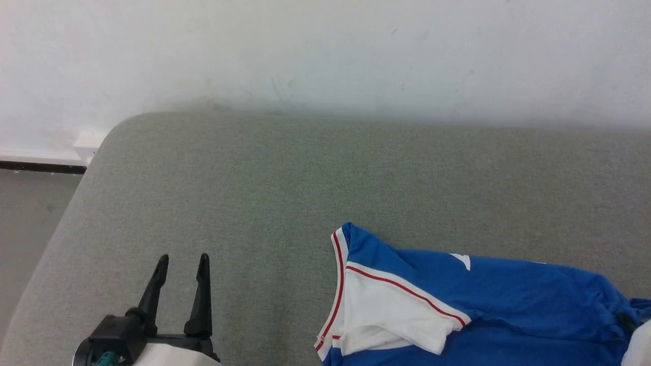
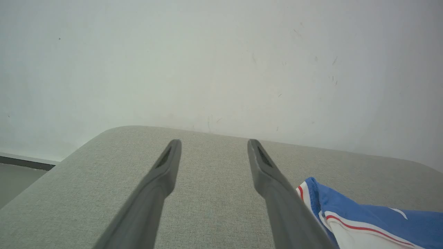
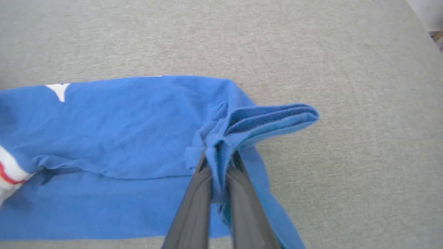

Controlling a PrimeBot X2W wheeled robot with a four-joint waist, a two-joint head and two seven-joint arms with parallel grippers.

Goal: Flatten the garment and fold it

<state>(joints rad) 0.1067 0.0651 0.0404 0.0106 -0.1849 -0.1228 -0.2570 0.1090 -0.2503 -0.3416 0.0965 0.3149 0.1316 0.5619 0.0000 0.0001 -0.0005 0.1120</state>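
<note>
The right gripper (image 3: 219, 159) is pinched shut on a bunched blue fold at the right end of the shirt (image 1: 483, 300). The left gripper (image 1: 182, 260) stands spread over bare cloth at lower left, apart from the shirt. The padded grey surface (image 1: 254, 178) rounds off at upper left against a scuffed white wall (image 1: 325, 51), and floor (image 1: 25, 218) shows at the left edge. The shirt lies lower right, its long axis running across the frame, with its white sleeve (image 1: 386, 310) toward the centre.
</note>
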